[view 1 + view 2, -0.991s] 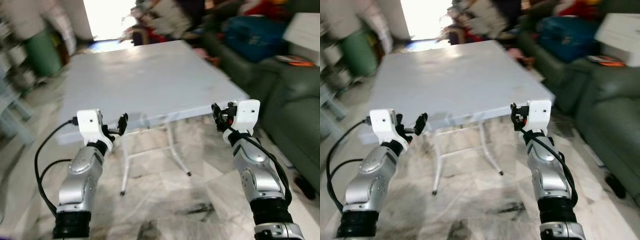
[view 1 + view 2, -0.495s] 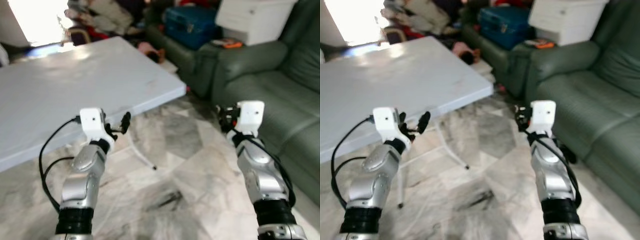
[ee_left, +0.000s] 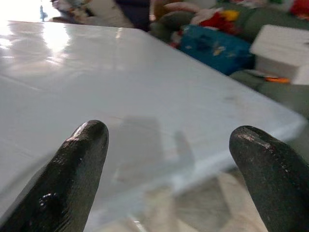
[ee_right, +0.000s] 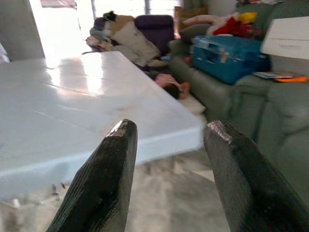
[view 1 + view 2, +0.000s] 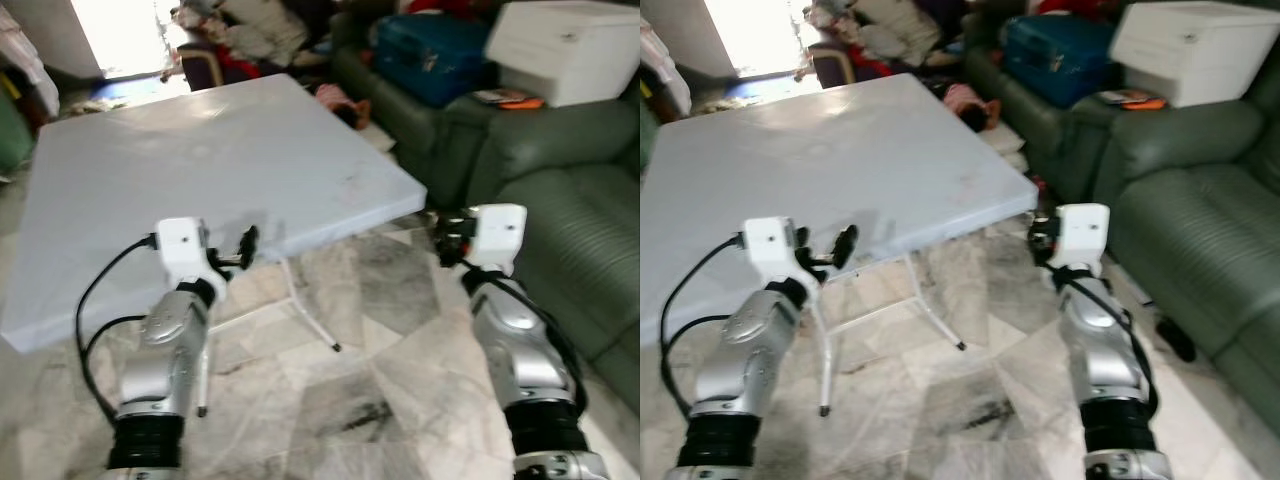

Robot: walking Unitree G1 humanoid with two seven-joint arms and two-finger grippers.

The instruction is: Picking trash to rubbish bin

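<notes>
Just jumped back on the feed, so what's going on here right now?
Nothing is being handled. The left gripper and right gripper are both raised in front of the robot, open and empty. They face a white folding table, beside a green sofa carrying a blue case and a white box. No trash or bin can be made out.
</notes>
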